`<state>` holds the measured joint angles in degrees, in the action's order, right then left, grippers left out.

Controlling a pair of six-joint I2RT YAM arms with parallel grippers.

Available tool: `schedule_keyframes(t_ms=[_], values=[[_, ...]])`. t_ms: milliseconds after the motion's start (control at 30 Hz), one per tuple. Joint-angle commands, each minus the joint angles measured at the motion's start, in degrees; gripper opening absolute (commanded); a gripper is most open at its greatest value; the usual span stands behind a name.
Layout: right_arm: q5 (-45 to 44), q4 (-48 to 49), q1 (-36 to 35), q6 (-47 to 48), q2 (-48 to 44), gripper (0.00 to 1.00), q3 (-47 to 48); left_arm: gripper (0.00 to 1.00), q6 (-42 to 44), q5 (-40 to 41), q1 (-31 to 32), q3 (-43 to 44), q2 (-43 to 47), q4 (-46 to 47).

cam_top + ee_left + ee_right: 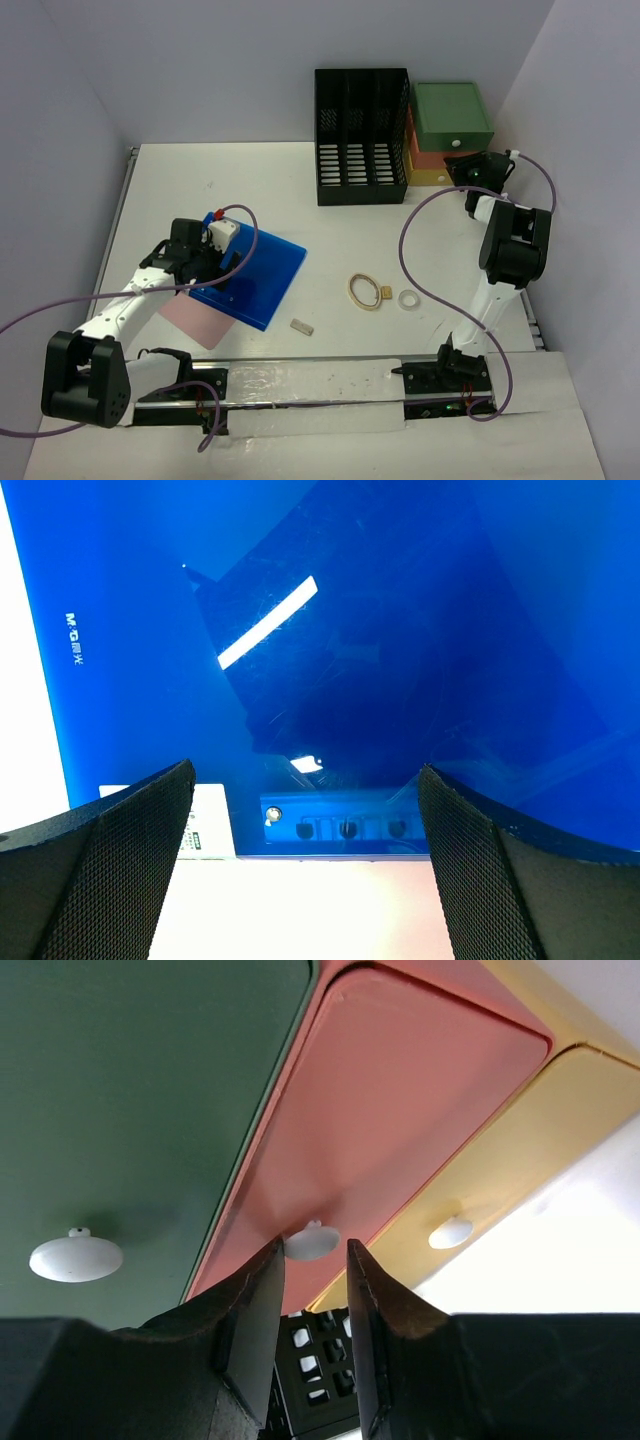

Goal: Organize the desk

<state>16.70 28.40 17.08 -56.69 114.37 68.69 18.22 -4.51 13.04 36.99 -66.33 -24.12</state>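
The white desk point(200, 190) carries a blue folder point(262, 268) lying over a pink sheet point(190, 315). My left gripper point(205, 265) hovers low over the folder's near edge, open. In the left wrist view its fingers straddle the blue folder point(350, 630) and pink sheet point(300, 910) with nothing between them point(305, 780). My right gripper point(462, 165) is at the front of the drawer unit point(452, 115). Its jaws point(313, 1256) stand narrowly open around the white knob point(312, 1240) of the orange drawer point(400, 1100). The left finger touches the knob; a gap shows on the right.
A black slotted file rack point(362, 135) stands left of the drawers. Rubber bands point(365, 291), a small yellow piece point(385, 292), a white ring point(408, 299) and a small beige block point(302, 325) lie mid-desk. A metal rail point(118, 210) runs along the left edge.
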Motion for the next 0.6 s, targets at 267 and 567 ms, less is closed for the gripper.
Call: schedule_keyframes(t_ms=[267,567], values=[[0.00,5.00,1.73,-0.44,1.50,0.25,2.07,0.99,-0.38,-0.14,0.15,0.89,-0.37,1.59],[0.00,5.42,1.73,0.97,-0.28,0.03,-1.25,0.99,-0.46,-0.12,0.15,0.98,-0.37,1.44]])
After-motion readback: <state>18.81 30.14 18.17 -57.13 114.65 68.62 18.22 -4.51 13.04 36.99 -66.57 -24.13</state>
